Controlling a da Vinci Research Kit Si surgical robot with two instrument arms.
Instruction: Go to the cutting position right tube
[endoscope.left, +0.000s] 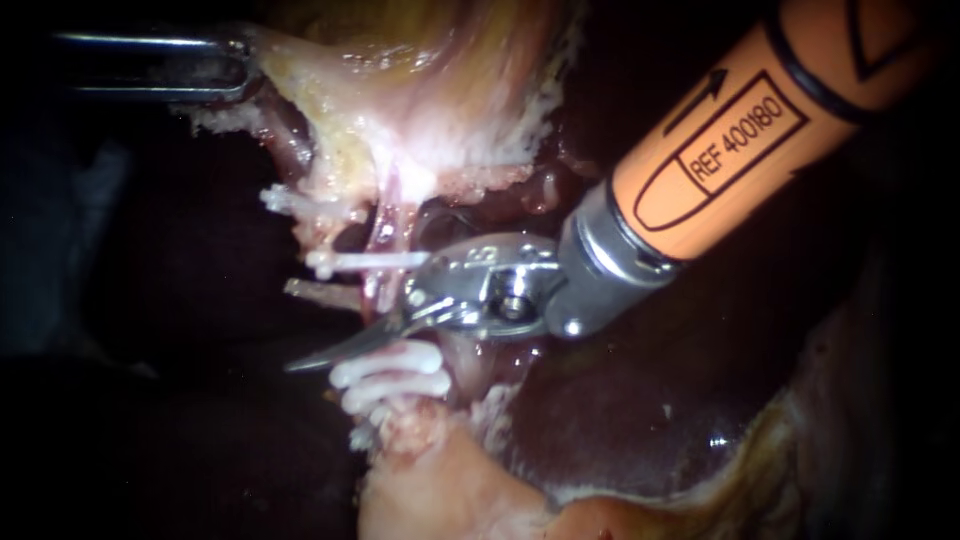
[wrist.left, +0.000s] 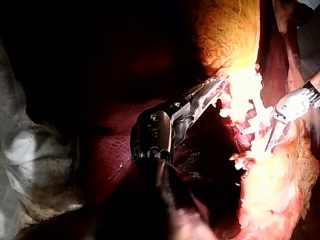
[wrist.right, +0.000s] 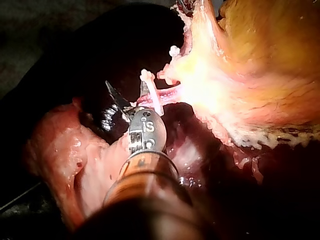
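My left instrument (endoscope.left: 232, 68) enters at the upper left, its jaws shut on the pale edge of the gallbladder (endoscope.left: 420, 90) and holding it up; the same grip shows in the left wrist view (wrist.left: 216, 91). A thin pink tube (endoscope.left: 384, 225) runs down from the gallbladder with white clips (endoscope.left: 365, 262) across it and more clips (endoscope.left: 392, 378) lower down. My right instrument (endoscope.left: 345, 345), on an orange shaft, ends in curved blades that stand open around the tube between the clips. In the right wrist view the blades (wrist.right: 112, 102) lie around the clipped tube (wrist.right: 161, 97).
Dark liver (endoscope.left: 620, 400) lies under and right of the blades. Pale fatty tissue (endoscope.left: 440, 490) sits just below the lower clips. Another white clip (endoscope.left: 285, 200) sticks out on the tissue left of the tube.
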